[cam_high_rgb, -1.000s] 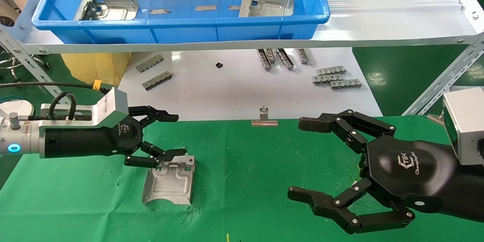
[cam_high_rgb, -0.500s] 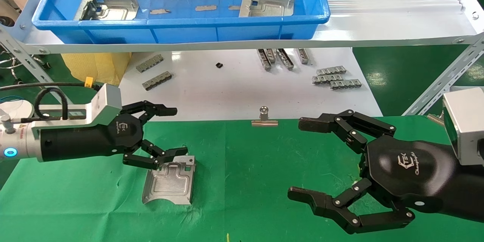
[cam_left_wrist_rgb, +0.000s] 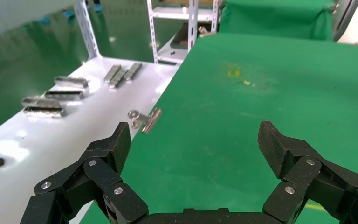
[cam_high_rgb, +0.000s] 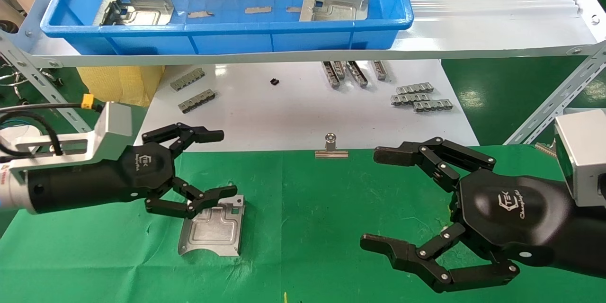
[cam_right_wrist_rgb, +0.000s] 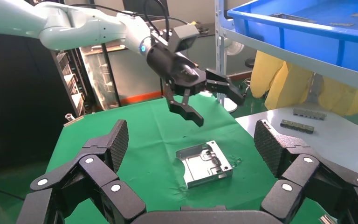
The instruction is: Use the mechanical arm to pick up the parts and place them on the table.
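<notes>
A silver stamped part lies flat on the green cloth table; it also shows in the right wrist view. My left gripper is open and empty, hovering just above and to the left of that part, apart from it; in the left wrist view only green cloth lies between its fingers. Two more silver parts lie in the blue bin, one at the left and one at the right. My right gripper is open and empty over the right side of the cloth.
The blue bin sits on a pale metal shelf above a white tabletop with grey toothed strips. A silver binder clip holds the cloth's far edge. Angled shelf struts stand at right.
My left gripper has risen and drawn back to the left, off the part on the cloth. The part and my right arm have not moved.
</notes>
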Motion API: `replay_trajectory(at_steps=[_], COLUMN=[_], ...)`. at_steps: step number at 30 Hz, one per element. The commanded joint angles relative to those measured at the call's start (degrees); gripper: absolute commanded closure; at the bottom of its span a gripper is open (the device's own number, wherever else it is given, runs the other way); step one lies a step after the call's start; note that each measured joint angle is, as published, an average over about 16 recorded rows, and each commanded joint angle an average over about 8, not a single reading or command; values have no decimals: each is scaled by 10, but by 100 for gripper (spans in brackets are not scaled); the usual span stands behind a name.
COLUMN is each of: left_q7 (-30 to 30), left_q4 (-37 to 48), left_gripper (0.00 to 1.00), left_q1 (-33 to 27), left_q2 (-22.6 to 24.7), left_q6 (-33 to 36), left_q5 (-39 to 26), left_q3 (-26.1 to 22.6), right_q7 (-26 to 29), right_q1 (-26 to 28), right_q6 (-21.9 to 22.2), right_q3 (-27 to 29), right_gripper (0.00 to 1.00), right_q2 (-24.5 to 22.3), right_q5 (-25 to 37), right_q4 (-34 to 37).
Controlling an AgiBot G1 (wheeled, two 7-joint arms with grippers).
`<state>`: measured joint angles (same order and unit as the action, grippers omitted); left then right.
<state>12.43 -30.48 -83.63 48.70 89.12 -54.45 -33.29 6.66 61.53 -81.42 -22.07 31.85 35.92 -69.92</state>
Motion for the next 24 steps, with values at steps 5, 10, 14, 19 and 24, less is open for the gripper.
replay_trajectory(at_steps=[5, 10, 14, 19, 24], left_q7=[-40, -74, -101, -134, -168], left_q4=[-75, -137, -188, -250, -312], left_gripper=[0, 0, 0, 0, 0], left_q1=[38, 70, 96, 128, 160], left_q2=[-24, -44, -60, -79, -99], left_q6=[-6, -11, -15, -20, -25], left_q5=[22, 40, 55, 73, 91], left_q3=[30, 55, 75, 100, 125], right_q7=[0, 0, 0, 0, 0], right_q1=[0, 0, 0, 0, 0], right_q6=[0, 0, 0, 0, 0], right_q3=[0, 0, 0, 0, 0], right_gripper=[0, 0, 0, 0, 0], right_q2=[0, 0, 0, 0, 0], right_q5=[0, 0, 0, 0, 0], right_q4=[0, 0, 0, 0, 0])
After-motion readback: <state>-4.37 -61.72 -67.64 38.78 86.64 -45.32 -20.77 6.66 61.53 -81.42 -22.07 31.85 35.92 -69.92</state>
